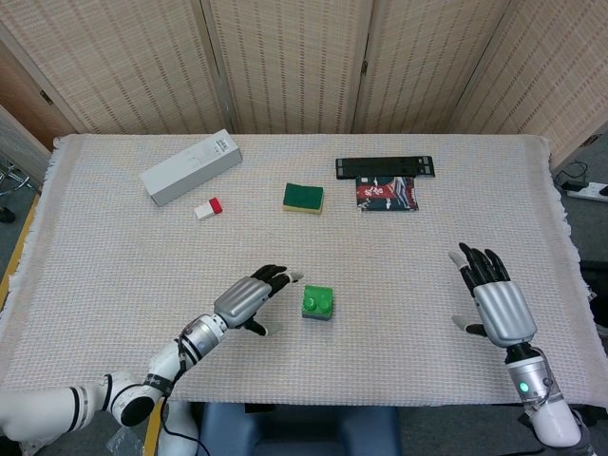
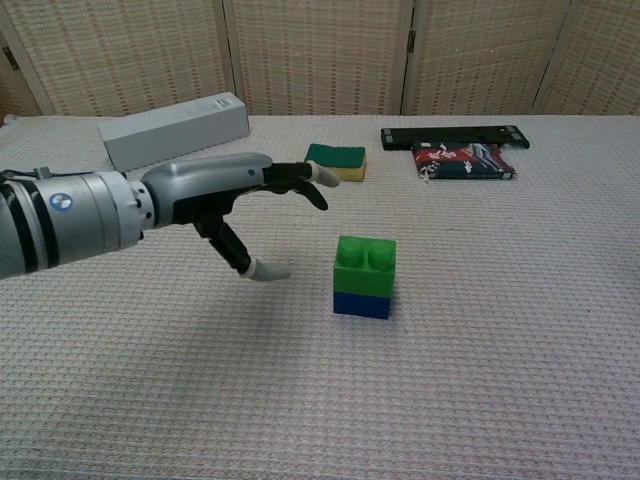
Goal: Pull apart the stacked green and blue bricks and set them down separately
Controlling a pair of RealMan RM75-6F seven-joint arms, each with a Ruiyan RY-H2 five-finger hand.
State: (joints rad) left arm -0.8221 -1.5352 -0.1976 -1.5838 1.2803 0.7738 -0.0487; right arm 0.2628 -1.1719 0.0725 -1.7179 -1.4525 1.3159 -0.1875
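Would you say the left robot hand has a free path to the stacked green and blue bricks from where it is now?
Probably yes. The left robot hand is open beside the stacked bricks, apart from them, with only bare tablecloth between; the sponge lies well behind.

The left robot hand (image 2: 215,190) has a brushed-silver shell, black fingers with pale tips, and a round blue-and-white mark on its silver forearm. The right robot hand (image 1: 496,302) matches, a green light glowing at its white wrist.
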